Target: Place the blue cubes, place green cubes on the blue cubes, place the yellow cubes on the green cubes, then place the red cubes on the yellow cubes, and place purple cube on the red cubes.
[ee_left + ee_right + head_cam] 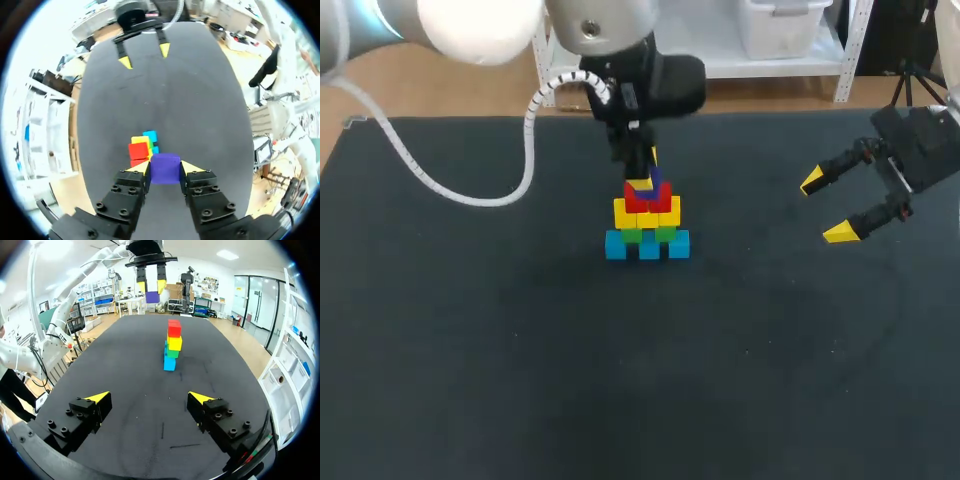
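The left end effector (165, 169) was clamped on the purple cube (165, 168), a yellow-tipped finger pressed against each of two opposite faces, and it pointed down toward the counter (470, 350). In the right wrist view the cube hung clear of the tower (171, 347), higher than its top and apart from it, so nothing had been set down yet. In the left wrist view the tower showed just ahead of the held cube rather than straight under it. The tower stood a little toward 12 o'clock from the counter's middle: blue cubes (647, 244) in a row at the base, green cubes (648, 233) on them, yellow cubes (646, 212) above those, and red cubes (642, 197) on top. Well off toward 3 o'clock from the tower, the right end effector (826, 208) sat with its fingers spread wide and nothing between them. By my reading this was the last step, capping the red layer with purple. The next move would call for centring the cube squarely over the red top, lowering gently until it rested flat, then parting the fingers without nudging the narrow upper layers, which looked easy to topple.
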Controlling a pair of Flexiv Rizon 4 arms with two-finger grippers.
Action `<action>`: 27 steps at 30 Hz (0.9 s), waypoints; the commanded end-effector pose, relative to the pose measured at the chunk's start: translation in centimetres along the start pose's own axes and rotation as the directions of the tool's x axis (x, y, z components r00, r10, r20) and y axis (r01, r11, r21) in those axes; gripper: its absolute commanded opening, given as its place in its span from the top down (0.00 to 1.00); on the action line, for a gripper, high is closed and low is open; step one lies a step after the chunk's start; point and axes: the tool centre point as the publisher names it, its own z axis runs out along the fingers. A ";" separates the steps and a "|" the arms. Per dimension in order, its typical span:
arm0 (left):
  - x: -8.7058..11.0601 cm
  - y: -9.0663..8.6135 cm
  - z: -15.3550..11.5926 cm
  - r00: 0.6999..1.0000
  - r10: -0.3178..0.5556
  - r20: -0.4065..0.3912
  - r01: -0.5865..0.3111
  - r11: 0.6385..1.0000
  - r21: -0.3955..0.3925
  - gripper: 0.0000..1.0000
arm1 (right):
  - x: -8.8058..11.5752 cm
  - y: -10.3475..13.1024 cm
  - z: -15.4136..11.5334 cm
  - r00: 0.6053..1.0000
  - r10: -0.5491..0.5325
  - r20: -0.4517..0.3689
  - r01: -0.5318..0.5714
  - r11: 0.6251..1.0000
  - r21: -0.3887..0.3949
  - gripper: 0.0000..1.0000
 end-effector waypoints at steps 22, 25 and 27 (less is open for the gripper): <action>0.5 4.0 4.1 0.996 -0.086 -0.023 0.085 0.995 -0.045 1.00 | 0.0 0.0 0.0 1.000 -0.001 0.001 0.001 1.000 0.000 0.00; 0.5 4.2 4.4 0.995 -0.098 -0.020 0.097 0.994 -0.041 1.00 | 0.0 0.0 0.0 1.000 -0.001 0.001 0.001 1.000 0.000 0.00; 0.5 4.3 4.5 0.995 -0.102 -0.021 0.101 0.994 -0.043 1.00 | 0.0 0.0 0.0 1.000 -0.001 0.001 0.001 1.000 0.000 0.00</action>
